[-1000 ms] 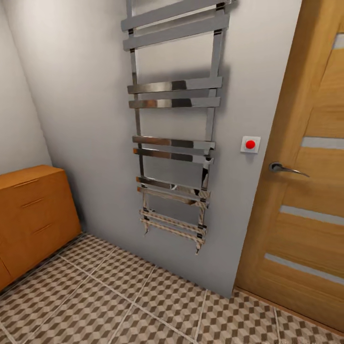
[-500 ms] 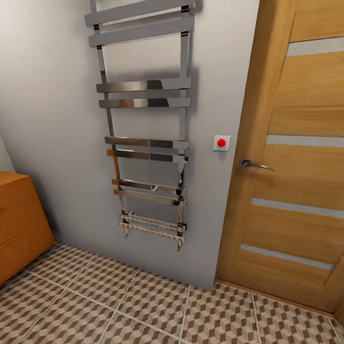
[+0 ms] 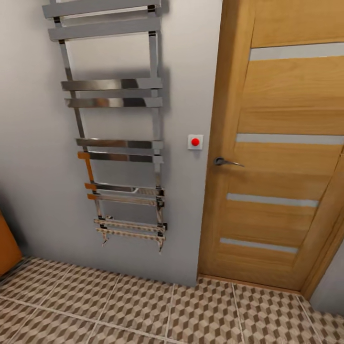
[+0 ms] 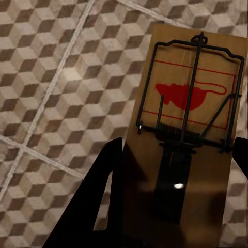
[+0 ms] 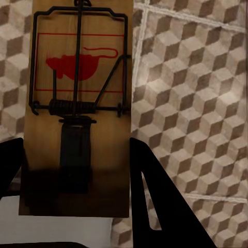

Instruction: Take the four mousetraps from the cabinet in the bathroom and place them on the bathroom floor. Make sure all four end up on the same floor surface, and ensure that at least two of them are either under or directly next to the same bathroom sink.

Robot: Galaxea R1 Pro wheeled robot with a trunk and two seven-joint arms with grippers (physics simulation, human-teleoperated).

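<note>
From the head camera, a tall chrome ladder-style towel rail (image 3: 112, 124) hangs on the grey wall. Beside the rail toward the door sits a small white wall plate with a red button (image 3: 195, 142), and past that stands a light-brown wooden door with pale horizontal strips (image 3: 279, 157) and a chrome lever handle (image 3: 225, 162). Below the rail lies the bathroom floor of square tiles printed with brown, beige and white cubes (image 3: 143, 310). On the far side of the rail from the door, a sliver of the orange-brown wooden cabinet (image 3: 6, 248) meets the floor.

In the left wrist camera, the left gripper (image 4: 173, 170) points down at the tiles, its dark jaws clamped on either edge of a flat wooden mousetrap with black wire and a red mouse print (image 4: 188, 119), held above the floor.

In the right wrist camera, the right gripper (image 5: 77, 160) likewise faces the tiles, jaws closed against a second matching wooden mousetrap (image 5: 80, 88), also held above the floor.
</note>
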